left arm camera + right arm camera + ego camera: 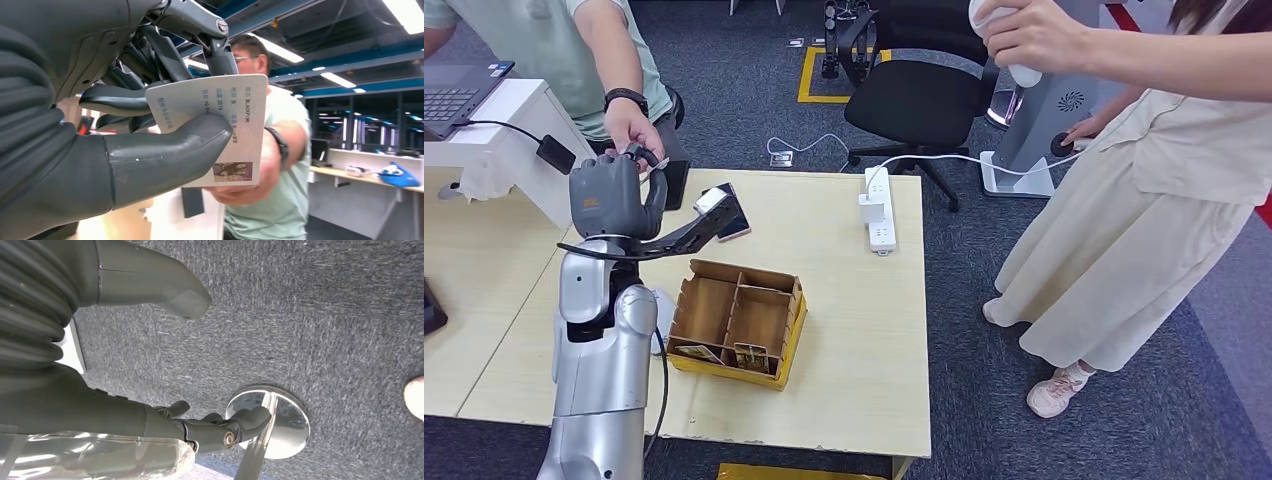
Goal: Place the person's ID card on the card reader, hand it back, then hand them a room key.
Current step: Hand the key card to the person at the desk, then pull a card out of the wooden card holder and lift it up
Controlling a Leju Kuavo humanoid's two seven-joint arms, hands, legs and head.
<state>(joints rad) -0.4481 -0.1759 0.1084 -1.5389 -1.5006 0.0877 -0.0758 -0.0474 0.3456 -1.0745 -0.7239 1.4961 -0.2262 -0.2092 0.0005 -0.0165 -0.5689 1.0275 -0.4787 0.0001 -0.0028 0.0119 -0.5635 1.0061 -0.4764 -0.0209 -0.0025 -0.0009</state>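
Note:
My left hand (609, 195) is raised over the table's far left edge. In the left wrist view it pinches a white ID card (220, 125) between the thumb (170, 155) and the darker fingers. A seated person in a green shirt reaches in, and their hand (250, 185) grips the card's far end; the same hand (629, 128) meets mine in the head view. A dark flat device (734, 215), probably the card reader, lies on the table beside my wrist. A cardboard box (736, 320) with compartments holds a few cards at its near side. My right hand (90, 410) hangs over carpet, holding nothing.
A white power strip (880, 210) and its cable lie at the table's far right. A black office chair (919, 100) stands behind the table. A second person in a beige skirt (1144, 200) stands to the right. A laptop (459, 95) sits on a white stand, far left.

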